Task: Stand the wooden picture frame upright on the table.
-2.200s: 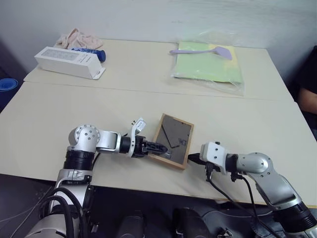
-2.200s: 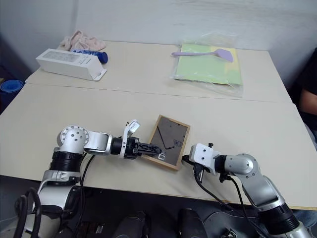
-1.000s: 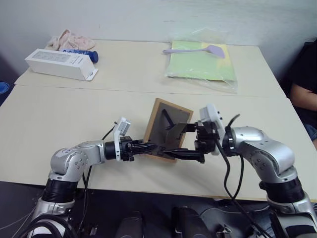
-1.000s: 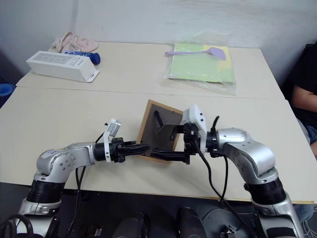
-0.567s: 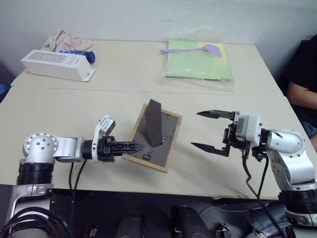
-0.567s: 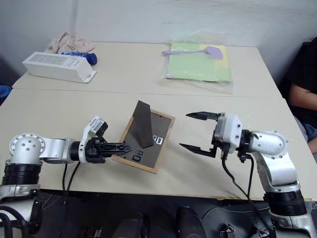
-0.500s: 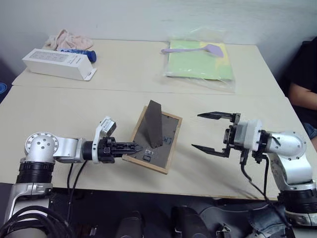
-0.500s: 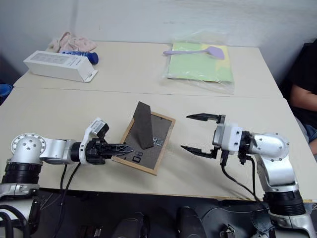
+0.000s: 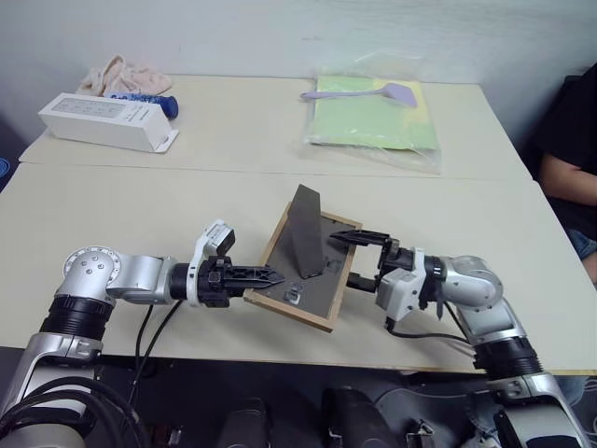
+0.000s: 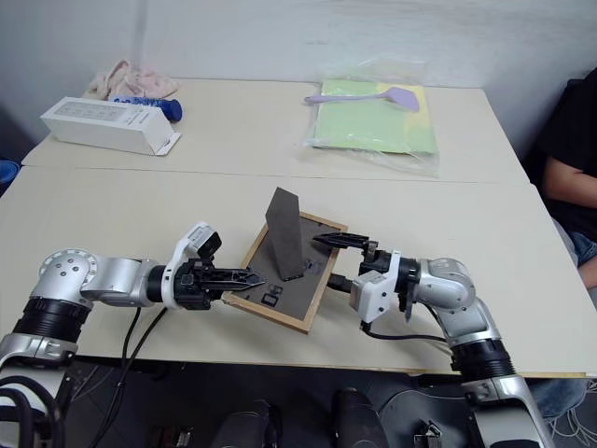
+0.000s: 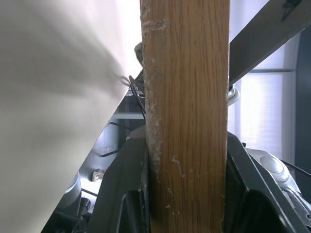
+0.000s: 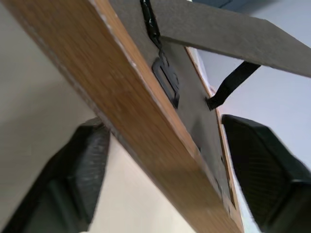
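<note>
The wooden picture frame (image 9: 315,280) hangs tilted just over the table (image 9: 140,205), dark back up, with its easel stand (image 9: 304,229) sticking up. My left gripper (image 9: 270,276) is shut on its left edge. In the left wrist view the wood edge (image 11: 187,111) is clamped between both fingers (image 11: 124,199). My right gripper (image 9: 343,259) is open and straddles the frame's right edge. In the right wrist view one finger (image 12: 73,179) lies under the wood edge (image 12: 126,111), the other (image 12: 262,170) over the back, apart from it.
On the far half of the table lie a long white box (image 9: 107,119), a pink cloth (image 9: 121,73), a blue object (image 9: 149,98) and a green sheet in plastic (image 9: 378,117) with a purple spatula (image 9: 364,92). A person (image 9: 574,140) sits at the right. The table's front edge is close below the frame.
My right gripper has come in from the right, rolled, and narrowed its jaws around the frame's right edge. My left gripper keeps its grip on the left edge and has moved a little to the right.
</note>
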Controlling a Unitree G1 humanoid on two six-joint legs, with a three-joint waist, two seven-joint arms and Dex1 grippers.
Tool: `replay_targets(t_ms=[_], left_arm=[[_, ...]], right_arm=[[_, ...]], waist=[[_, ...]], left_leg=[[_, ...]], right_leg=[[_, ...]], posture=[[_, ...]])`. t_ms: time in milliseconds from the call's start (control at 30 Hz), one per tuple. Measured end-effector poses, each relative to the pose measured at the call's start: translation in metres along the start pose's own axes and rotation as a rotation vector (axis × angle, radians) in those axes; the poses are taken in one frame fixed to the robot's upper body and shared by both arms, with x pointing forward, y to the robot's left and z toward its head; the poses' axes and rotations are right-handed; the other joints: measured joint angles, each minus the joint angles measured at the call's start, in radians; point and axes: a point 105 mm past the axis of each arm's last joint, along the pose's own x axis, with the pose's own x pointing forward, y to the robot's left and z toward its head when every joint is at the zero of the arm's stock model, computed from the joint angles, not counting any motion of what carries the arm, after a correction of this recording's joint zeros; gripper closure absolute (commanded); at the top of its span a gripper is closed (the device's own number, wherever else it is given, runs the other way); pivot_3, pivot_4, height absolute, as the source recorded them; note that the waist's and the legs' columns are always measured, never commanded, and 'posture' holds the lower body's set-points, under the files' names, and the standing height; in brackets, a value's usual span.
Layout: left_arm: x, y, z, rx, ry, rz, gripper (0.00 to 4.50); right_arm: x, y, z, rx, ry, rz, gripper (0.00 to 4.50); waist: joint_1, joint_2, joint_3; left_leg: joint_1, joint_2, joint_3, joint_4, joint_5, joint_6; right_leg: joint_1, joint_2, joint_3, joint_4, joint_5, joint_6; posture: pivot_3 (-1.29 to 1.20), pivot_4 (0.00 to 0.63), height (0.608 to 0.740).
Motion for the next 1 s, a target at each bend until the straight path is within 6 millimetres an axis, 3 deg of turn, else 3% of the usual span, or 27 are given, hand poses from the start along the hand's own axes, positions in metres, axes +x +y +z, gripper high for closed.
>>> replay_targets(t_ms=[33,133,233,367,433,567,667,767,867,1000], left_arm=[[0.0,0.0,0.0,-0.001,0.001,0.001,3.22],[0.001,-0.001,0.0,0.018,-0.009,0.003,3.22],[0.004,-0.008,0.006,0.085,-0.068,-0.015,2.22],[-0.001,-0.029,0.014,0.179,-0.12,-0.061,0.91],[-0.015,-0.032,0.016,0.213,-0.163,-0.011,0.29],[-0.062,-0.034,0.021,0.289,-0.318,0.174,0.25],[-0.085,-0.027,0.021,0.452,-0.391,0.317,0.25],[-0.092,-0.027,0.026,0.773,-0.438,0.364,0.0],[-0.085,-0.028,0.028,1.015,-0.395,0.387,0.0],[-0.069,-0.017,0.019,1.101,-0.319,0.348,0.0]], right_arm=[[0.0,0.001,0.0,-0.024,0.003,0.011,2.33],[-0.002,-0.001,0.0,-0.083,0.007,0.012,2.5],[-0.004,-0.004,-0.003,-0.083,0.017,-0.034,2.57],[0.001,-0.006,-0.003,-0.058,0.015,-0.077,3.2],[0.0,-0.011,-0.005,-0.03,0.022,-0.113,3.24],[-0.008,-0.015,-0.006,0.069,0.039,-0.171,3.24],[-0.017,-0.023,-0.007,0.265,0.042,-0.246,3.24],[-0.025,-0.025,-0.009,0.676,0.003,-0.349,3.24],[-0.032,-0.027,-0.019,1.034,-0.016,-0.406,3.24],[-0.042,-0.015,-0.037,1.415,0.034,-0.434,3.24]], waist=[[0.0,0.0,0.0],[0.001,0.0,0.0],[0.001,0.0,0.0],[-0.003,0.0,0.001],[-0.007,0.0,0.001],[-0.005,0.001,0.001],[0.002,0.002,0.002],[0.014,0.003,0.003],[0.019,0.004,0.003],[0.022,0.004,0.003]], left_leg=[[0.0,0.0,0.0,0.0,0.0,0.0],[0.0,0.0,0.0,0.0,0.0,0.0],[0.0,0.0,0.0,0.0,0.0,0.0],[0.0,0.0,0.0,0.001,0.0,0.0],[0.0,0.001,0.0,0.0,0.001,-0.001],[0.0,0.001,-0.001,-0.001,0.001,-0.001],[0.0,0.0,-0.001,-0.001,0.0,0.0],[0.0,0.0,-0.002,-0.002,0.0,0.0],[0.0,0.0,-0.002,-0.003,0.0,0.001],[0.0,0.0,-0.002,-0.012,0.0,0.002]], right_leg=[[0.0,0.0,0.0,0.0,0.0,0.0],[0.0,0.0,0.0,0.0,0.0,0.0],[0.0,0.0,0.0,0.0,0.0,0.0],[0.0,0.0,0.0,0.0,0.0,0.0],[0.0,0.001,0.0,0.001,0.0,0.0],[0.0,0.001,0.0,0.0,-0.001,-0.001],[0.001,0.0,0.0,-0.001,-0.001,-0.001],[0.001,-0.001,-0.001,-0.003,-0.001,-0.002],[0.001,-0.002,-0.001,-0.004,-0.001,-0.002],[0.0,-0.002,-0.001,-0.008,-0.001,-0.002]], posture=[[0.0,0.15,0.74],[0.0,0.15,0.74],[0.0,0.15,0.74],[0.0,0.15,0.74],[0.0,0.15,0.74],[0.0,0.15,0.74],[0.0,0.15,0.74],[0.0,0.15,0.74],[0.0,0.15,0.74],[0.0,0.15,0.74]])
